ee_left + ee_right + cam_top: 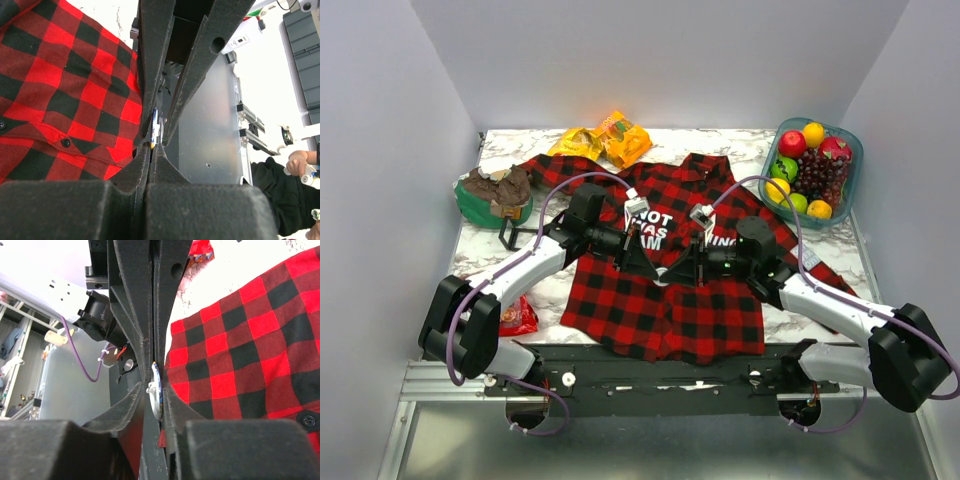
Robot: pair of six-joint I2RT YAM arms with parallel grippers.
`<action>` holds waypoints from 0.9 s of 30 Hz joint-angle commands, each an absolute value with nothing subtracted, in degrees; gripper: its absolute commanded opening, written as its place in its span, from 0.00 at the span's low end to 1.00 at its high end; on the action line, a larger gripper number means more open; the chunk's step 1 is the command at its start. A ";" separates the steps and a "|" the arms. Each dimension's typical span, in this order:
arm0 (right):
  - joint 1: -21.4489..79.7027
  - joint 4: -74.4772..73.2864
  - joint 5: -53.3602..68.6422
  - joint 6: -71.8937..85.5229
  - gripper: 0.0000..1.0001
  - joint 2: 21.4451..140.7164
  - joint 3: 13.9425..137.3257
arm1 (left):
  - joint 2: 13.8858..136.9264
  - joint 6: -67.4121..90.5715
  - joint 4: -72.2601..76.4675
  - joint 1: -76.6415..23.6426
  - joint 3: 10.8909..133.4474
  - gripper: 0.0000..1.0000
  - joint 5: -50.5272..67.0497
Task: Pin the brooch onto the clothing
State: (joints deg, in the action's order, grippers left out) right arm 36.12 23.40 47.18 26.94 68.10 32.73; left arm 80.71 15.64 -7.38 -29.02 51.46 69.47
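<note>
The brooch [156, 394] stands edge-on at the lower centre of the right wrist view, its rim running up-down, pinched by the right gripper [155, 382] with jaws slightly apart. The left gripper [151, 149] is fully closed. The top view shows only the brooch's white edge where both tips meet over the clothing [620, 300].

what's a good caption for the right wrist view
right gripper pinching the brooch edge-on, tip to tip with the shut left gripper, plaid shirt alongside
</note>
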 commanded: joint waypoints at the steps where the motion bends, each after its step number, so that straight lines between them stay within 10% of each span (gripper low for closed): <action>1: 37.26 24.17 46.76 26.46 0.26 68.64 34.37 | 81.39 13.98 -8.00 -29.35 52.21 0.00 67.68; 27: 37.62 9.06 36.82 19.60 0.10 66.18 36.56 | 80.51 12.04 -10.28 -29.53 52.65 0.00 65.66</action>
